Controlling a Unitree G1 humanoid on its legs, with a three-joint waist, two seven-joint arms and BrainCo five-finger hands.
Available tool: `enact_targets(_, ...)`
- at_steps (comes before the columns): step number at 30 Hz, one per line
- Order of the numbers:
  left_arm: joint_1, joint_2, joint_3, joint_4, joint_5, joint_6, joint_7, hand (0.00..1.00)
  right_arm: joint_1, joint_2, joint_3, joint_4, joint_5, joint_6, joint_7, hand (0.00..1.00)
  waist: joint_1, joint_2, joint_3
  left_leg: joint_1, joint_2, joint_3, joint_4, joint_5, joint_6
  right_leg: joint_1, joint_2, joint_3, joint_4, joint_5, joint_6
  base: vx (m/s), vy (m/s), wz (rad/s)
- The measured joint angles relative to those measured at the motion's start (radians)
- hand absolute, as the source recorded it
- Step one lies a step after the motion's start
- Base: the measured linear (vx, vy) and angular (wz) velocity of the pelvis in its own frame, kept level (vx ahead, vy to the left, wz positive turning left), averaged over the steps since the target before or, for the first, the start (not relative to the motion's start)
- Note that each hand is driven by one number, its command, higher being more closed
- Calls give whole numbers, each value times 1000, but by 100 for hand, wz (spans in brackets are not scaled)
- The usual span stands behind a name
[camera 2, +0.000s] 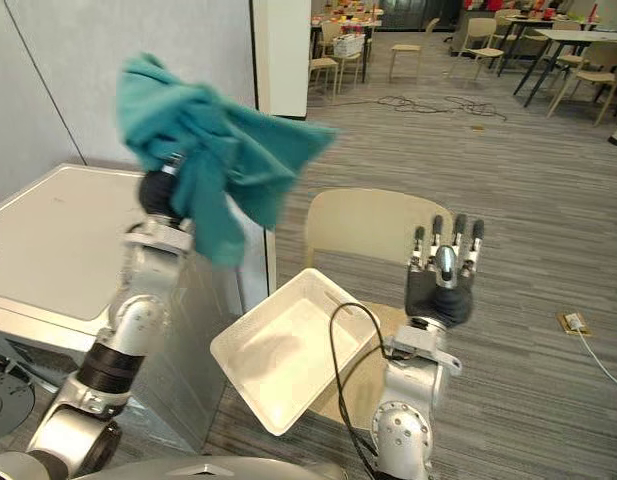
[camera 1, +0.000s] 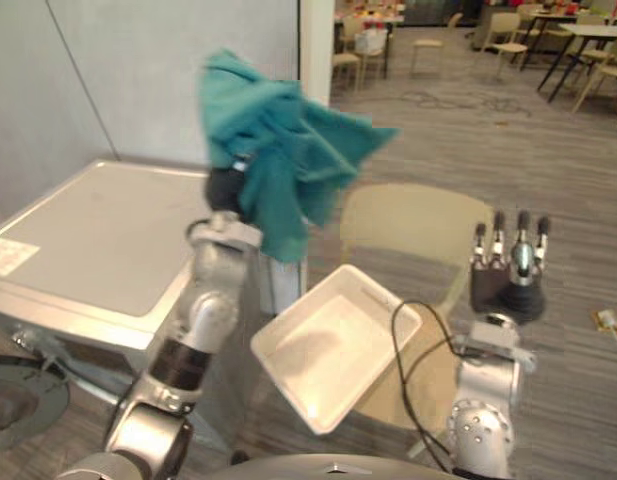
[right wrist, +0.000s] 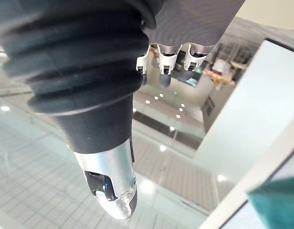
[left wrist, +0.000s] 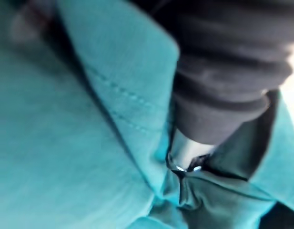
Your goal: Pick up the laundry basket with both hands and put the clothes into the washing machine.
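My left hand (camera 1: 226, 190) is raised high over the washing machine's corner, with a teal cloth (camera 1: 283, 150) bunched over it and hanging to the right. In the left wrist view its thumb (left wrist: 187, 151) presses into the folds of the teal cloth (left wrist: 65, 143). The white laundry basket (camera 1: 328, 350) lies tilted and empty on a beige chair (camera 1: 408, 225). The washing machine (camera 1: 98, 240) stands at the left with its flat grey top closed. My right hand (camera 2: 443, 275) is held up beside the chair, fingers straight, holding nothing.
A round door or lid (camera 1: 18, 400) shows low at the machine's left front. A grey partition wall (camera 1: 138, 70) and white pillar (camera 1: 316, 50) stand behind. Chairs and tables (camera 1: 578, 45) are far back. A small plug (camera 1: 606, 320) lies on the floor at the right.
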Motion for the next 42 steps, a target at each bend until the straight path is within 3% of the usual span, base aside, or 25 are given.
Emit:
enact_targets(5, 14, 5, 115, -36, 14, -14, 7, 100, -1, 0, -36, 0, 0, 15, 0, 0, -1, 2, -2, 2, 0, 3, 0, -5, -6, -10, 0, 17, 0, 4, -6, -3, 2, -11)
enact_targets(14, 169, 51, 429, -126, 49, -59, 27, 100, 18, 1, -162, 21, -1, 19, 0, 0, 0, -1, -11, 2, 0, 5, 0, -9, -10, -10, 2, 20, -8, 4, -6, 1, 0, 0)
enact_targets(18, 310, 69, 580, -177, 58, -65, 22, 100, 35, 4, -221, 88, -1, 22, 0, 0, 4, 0, -28, 1, 1, 5, 0, -13, -13, -9, 2, 19, -12, 2, -7, 0, 0, 0)
enact_targets(21, 464, 66, 723, -195, 88, -65, 13, 100, 71, 10, -354, 178, -2, 21, -1, 0, 12, 1, -37, -11, 0, -6, 0, -13, -14, -11, 3, 6, -14, 0, -8, 10, -3, 11)
enact_targets(23, 551, 40, 803, -196, 104, -65, 7, 100, 94, 22, -440, 250, -3, 21, -4, 0, 21, 2, -37, -16, -1, -13, 0, -13, -14, -8, 3, -3, -18, 0, -8, 9, -1, 14)
enact_targets(27, 732, -94, 946, -193, 233, -63, 13, 100, 162, 67, -604, 404, -2, 26, -13, 0, 33, 5, -39, -36, -7, -55, 0, -13, -14, 3, 3, -43, -26, -4, -8, 13, 0, 29)
enact_targets(31, 865, -209, 942, -118, 314, -43, 16, 100, 205, 113, -669, 553, -1, 49, -11, 0, 62, 8, -42, -60, -7, -57, 0, -19, -13, 5, 4, -77, -32, -8, -2, -3, 5, 22)
enact_targets(32, 873, -219, 931, -96, 313, -37, 15, 100, 210, 124, -665, 565, -1, 56, -11, 0, 62, -3, -48, -64, -8, -51, 0, -29, -18, 6, 0, -84, -38, -7, -6, -10, 70, 19)
enact_targets(33, 884, -238, 909, -41, 310, -24, 10, 100, 219, 134, -647, 605, 3, 69, -9, 0, 73, -18, -51, -69, -13, -15, 38, -39, 10, 7, -29, -93, -59, 0, -16, 36, 91, -12)
enact_targets(34, 885, -258, 873, 21, 300, -5, 0, 100, 223, 132, -621, 620, 8, 85, -8, 0, 94, -15, -48, -76, -5, 0, 130, -85, 36, 16, -29, -93, -63, 1, -17, 71, 84, -14)
enact_targets(36, 887, -261, 832, 96, 267, 19, -17, 100, 230, 131, -565, 653, 8, 116, 5, 0, 95, -14, -46, -69, -17, -1, 115, -99, 39, 38, -37, -97, -70, 2, -19, 32, 37, 5)
enact_targets(37, 875, -257, 782, 174, 249, 32, -40, 100, 223, 127, -512, 722, 7, 142, 25, 0, 98, -34, -53, -62, -27, 3, 85, -98, 37, 37, -41, -102, -64, 0, -18, -24, 46, 25)
enact_targets(38, 861, -254, 763, 219, 252, 39, -53, 100, 218, 126, -500, 760, 6, 150, 32, 0, 100, -38, -55, -60, -34, 5, 70, -98, 37, 37, -43, -104, -57, -3, -16, -26, 67, 49)
enact_targets(39, 822, -235, 742, 340, 252, 59, -76, 100, 205, 123, -493, 861, -1, 158, 44, 0, 97, -76, -55, -51, -55, 29, 23, -112, 17, 28, -72, -125, -56, -7, -22, -1, 118, 38)
enact_targets(40, 786, -225, 736, 468, 251, 80, -87, 100, 181, 115, -498, 987, -9, 166, 44, 0, 115, -109, -54, -63, -40, 35, 179, -121, 66, 14, -101, -120, -36, -9, -23, 0, 109, 14)
enact_targets(41, 784, -226, 730, 535, 252, 85, -93, 100, 168, 109, -502, 1033, -21, 168, 43, 0, 124, -83, -45, -56, -24, 20, 204, -177, 55, 12, -82, -121, -28, -10, -29, 40, 55, -17)
enact_targets(42, 760, -227, 741, 684, 253, 96, -97, 100, 140, 110, -514, 1148, -55, 173, 43, 0, 121, -85, -45, -38, -35, 20, 166, -175, 45, 22, -83, -112, -30, -19, -47, 16, -3, -23)
